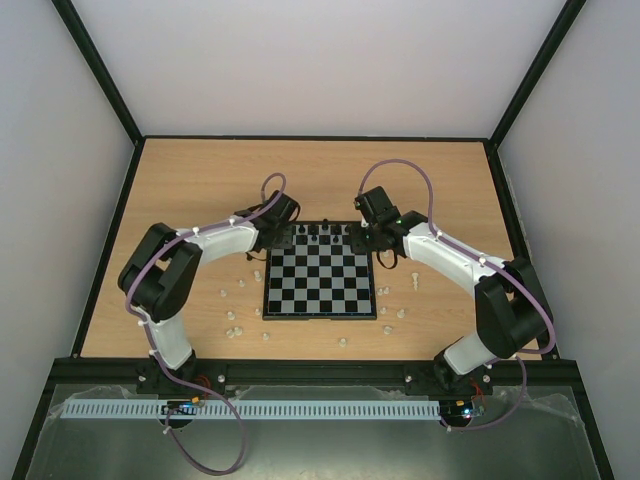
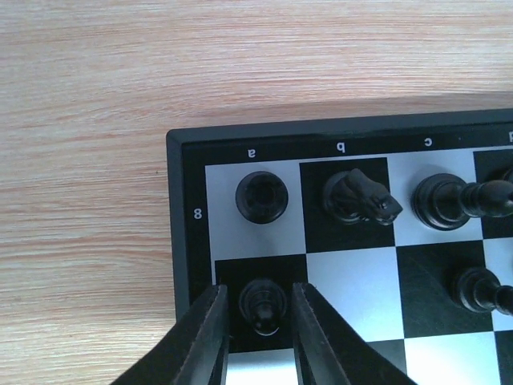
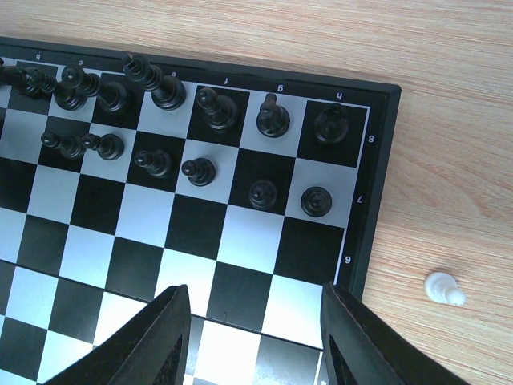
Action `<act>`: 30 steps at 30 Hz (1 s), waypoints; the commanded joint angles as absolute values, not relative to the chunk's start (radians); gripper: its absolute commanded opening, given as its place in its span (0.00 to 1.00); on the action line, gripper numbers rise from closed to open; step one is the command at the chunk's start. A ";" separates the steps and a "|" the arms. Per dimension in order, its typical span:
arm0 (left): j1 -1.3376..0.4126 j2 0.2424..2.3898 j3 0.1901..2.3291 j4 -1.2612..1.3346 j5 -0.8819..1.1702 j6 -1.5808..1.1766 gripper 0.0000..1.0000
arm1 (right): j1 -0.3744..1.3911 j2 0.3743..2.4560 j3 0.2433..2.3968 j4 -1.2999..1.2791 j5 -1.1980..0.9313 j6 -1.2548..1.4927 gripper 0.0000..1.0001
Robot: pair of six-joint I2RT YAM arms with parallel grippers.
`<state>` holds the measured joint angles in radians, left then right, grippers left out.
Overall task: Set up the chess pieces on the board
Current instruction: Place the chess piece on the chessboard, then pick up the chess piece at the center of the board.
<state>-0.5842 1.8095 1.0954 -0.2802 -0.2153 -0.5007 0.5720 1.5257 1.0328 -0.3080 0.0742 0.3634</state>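
The board lies mid-table with black pieces standing on its two far rows. Cream-white pieces lie scattered on the table left, right and in front of it. My left gripper is at the board's far-left corner. In the left wrist view its fingers stand either side of a black pawn on a7, with a small gap on each side. My right gripper hovers over the far-right part of the board, wide open and empty.
A black rook, knight and bishop stand beside the left fingers. A white pawn lies on the wood just right of the board. More white pieces lie near the right arm. Black frame rails edge the table.
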 commanded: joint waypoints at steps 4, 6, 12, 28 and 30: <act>-0.584 1.762 1.109 -0.342 -0.277 -0.504 0.38 | 0.581 1.511 1.016 -0.312 0.071 0.367 0.45; -0.584 1.715 1.093 -0.363 -0.305 -0.515 0.47 | 0.583 1.512 1.016 -0.313 0.069 0.367 0.45; -0.581 1.591 0.990 -0.384 -0.338 -0.556 0.62 | 0.586 1.509 1.015 -0.310 0.065 0.367 0.45; -0.525 1.565 0.811 -0.296 -0.295 -0.624 0.63 | 0.597 1.495 1.009 -0.307 0.050 0.367 0.46; -0.511 1.573 0.803 -0.276 -0.274 -0.617 0.58 | 0.596 1.494 1.010 -0.308 0.051 0.367 0.45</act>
